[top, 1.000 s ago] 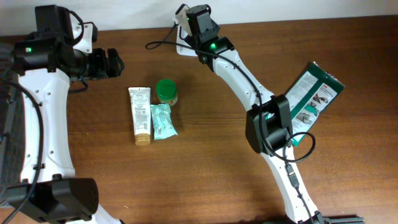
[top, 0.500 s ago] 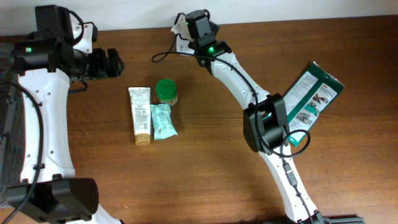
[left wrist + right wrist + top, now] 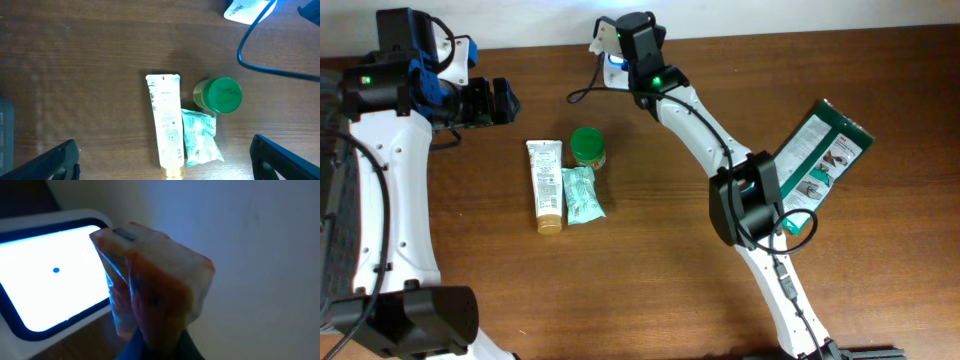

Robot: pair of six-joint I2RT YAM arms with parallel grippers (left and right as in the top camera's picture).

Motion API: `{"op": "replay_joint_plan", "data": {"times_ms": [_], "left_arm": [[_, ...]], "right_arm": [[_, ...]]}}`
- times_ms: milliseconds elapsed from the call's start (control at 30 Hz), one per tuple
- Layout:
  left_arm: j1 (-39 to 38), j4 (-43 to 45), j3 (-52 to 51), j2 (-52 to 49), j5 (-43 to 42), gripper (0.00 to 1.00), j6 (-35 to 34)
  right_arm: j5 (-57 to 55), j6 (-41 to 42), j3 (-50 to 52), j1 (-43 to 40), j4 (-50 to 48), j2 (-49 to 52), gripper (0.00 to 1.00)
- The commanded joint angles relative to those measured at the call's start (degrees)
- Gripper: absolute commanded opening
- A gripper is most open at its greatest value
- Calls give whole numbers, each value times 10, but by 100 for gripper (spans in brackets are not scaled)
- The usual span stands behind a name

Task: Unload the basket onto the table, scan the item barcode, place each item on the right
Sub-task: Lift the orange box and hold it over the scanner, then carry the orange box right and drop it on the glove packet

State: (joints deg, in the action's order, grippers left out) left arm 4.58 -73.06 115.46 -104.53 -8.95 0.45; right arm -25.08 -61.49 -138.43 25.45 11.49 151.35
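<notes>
Orange pack (image 3: 150, 280) is clamped tight in the right gripper (image 3: 612, 42) at the table's far edge, the scanner (image 3: 45, 290) glowing just beside its face. Left gripper (image 3: 505, 100) hangs wide open, empty.

Dark wood table (image 3: 650, 280), white wall (image 3: 770, 15) behind

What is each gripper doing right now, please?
Left gripper: open, holding nothing.
Right gripper: shut on a small orange-and-white pack at the lit scanner.
</notes>
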Motion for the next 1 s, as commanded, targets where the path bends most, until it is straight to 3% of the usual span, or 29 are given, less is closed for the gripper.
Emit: {"op": "replay_joint_plan", "data": {"times_ms": [0,200,367,800,967], "left_arm": [[3,1,9,2,0,99,7],[3,1,9,2,0,99,7],[3,1,9,2,0,99,7],[2,1,9,2,0,99,7],[3,1,9,2,0,99,7]], "right_arm": [[-6,39,-4,8,1,9,4],[20,142,-4,7,12,-11,4],[65,232,-4,7,76,-62,4],[314,622,-4,-55,461,-225,4],[491,665,-4,-138,619,-258,4]]}}
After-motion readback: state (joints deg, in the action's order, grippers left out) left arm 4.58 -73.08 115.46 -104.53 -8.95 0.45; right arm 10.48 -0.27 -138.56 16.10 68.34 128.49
